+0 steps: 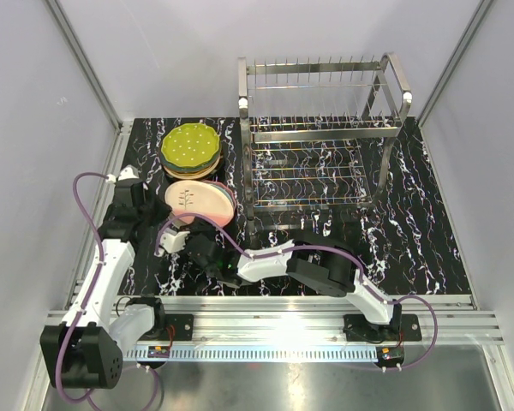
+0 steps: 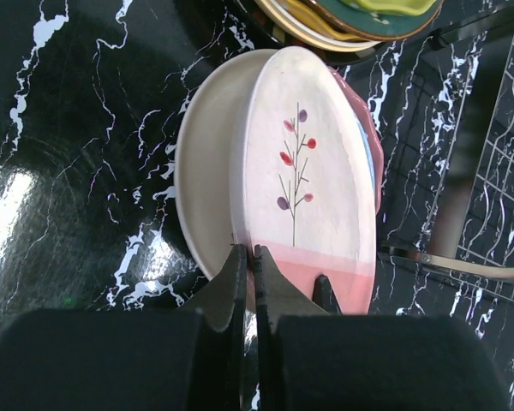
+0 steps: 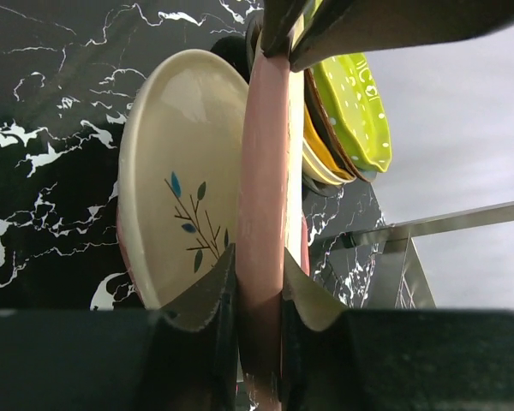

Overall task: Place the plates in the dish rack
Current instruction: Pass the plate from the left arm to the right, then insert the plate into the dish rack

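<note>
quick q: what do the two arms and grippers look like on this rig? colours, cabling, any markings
Left arm and right arm: white shell links, black joint housings, black bases. A purple cable loops along each. Left gripper and right gripper: dark fingers tapering to thin tips, over a black body. No markings legible.
</note>
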Robot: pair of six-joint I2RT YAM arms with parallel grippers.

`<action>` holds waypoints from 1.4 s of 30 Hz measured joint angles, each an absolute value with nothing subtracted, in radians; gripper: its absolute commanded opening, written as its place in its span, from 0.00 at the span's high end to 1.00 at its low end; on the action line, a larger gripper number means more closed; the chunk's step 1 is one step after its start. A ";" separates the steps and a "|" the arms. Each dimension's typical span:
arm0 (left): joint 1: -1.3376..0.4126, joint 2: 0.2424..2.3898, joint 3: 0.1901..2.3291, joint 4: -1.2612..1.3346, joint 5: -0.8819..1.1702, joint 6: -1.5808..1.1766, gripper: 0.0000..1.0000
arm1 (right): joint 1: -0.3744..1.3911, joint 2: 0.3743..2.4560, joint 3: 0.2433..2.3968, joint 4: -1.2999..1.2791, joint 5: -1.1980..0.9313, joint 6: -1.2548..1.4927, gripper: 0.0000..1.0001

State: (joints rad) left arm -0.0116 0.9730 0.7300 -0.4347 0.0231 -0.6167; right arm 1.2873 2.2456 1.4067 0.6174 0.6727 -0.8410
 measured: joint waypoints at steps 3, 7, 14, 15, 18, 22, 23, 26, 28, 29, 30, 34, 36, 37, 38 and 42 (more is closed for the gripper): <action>-0.011 0.970 0.731 -0.433 0.027 -0.616 1.00 | 1.287 2.244 1.408 0.621 0.675 -0.841 0.88; -0.011 0.970 0.731 -0.433 0.028 -0.613 1.00 | 1.288 2.244 1.408 0.622 0.677 -0.845 0.94; -0.011 0.969 0.731 -0.434 0.034 -0.604 0.77 | 1.293 2.244 1.408 0.624 0.691 -0.854 1.00; -0.011 0.968 0.731 -0.434 0.039 -0.603 0.74 | 1.294 2.244 1.408 0.624 0.693 -0.857 1.00; -0.011 0.966 0.731 -0.429 0.055 -0.601 0.62 | 1.298 2.244 1.408 0.623 0.698 -0.864 1.00; -0.008 0.962 0.731 -0.420 0.072 -0.603 0.46 | 1.306 2.244 1.408 0.622 0.708 -0.872 1.00; -0.007 0.962 0.731 -0.417 0.076 -0.605 0.41 | 1.308 2.244 1.408 0.623 0.711 -0.875 1.00; 0.010 0.962 0.731 -0.415 0.088 -0.602 0.33 | 1.312 2.244 1.408 0.623 0.715 -0.884 1.00; 0.026 0.962 0.731 -0.414 0.094 -0.602 0.29 | 1.314 2.244 1.408 0.623 0.717 -0.890 1.00; 0.033 0.962 0.731 -0.413 0.095 -0.602 0.28 | 1.314 2.244 1.408 0.623 0.717 -0.892 1.00; 0.036 0.962 0.731 -0.413 0.096 -0.603 0.23 | 1.314 2.244 1.407 0.623 0.717 -0.894 1.00; 0.043 0.958 0.731 -0.410 0.098 -0.600 0.16 | 1.315 2.244 1.407 0.624 0.717 -0.900 1.00; 0.044 0.952 0.731 -0.409 0.098 -0.600 0.04 | 1.316 2.244 1.406 0.623 0.717 -0.904 1.00; 0.044 0.949 0.731 -0.409 0.097 -0.598 0.01 | 1.316 2.244 1.406 0.623 0.717 -0.906 1.00; 0.044 0.947 0.731 -0.409 0.097 -0.598 0.01 | 1.316 2.244 1.406 0.624 0.717 -0.910 1.00; 0.048 0.943 0.731 -0.407 0.100 -0.599 0.01 | 1.319 2.244 1.406 0.624 0.718 -0.933 1.00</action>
State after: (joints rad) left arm 0.0479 0.9432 0.7311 -0.4068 0.1001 -0.5987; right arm 1.3190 2.2436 1.4059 0.6243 0.7177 -0.9325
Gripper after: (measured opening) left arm 0.987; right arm 0.241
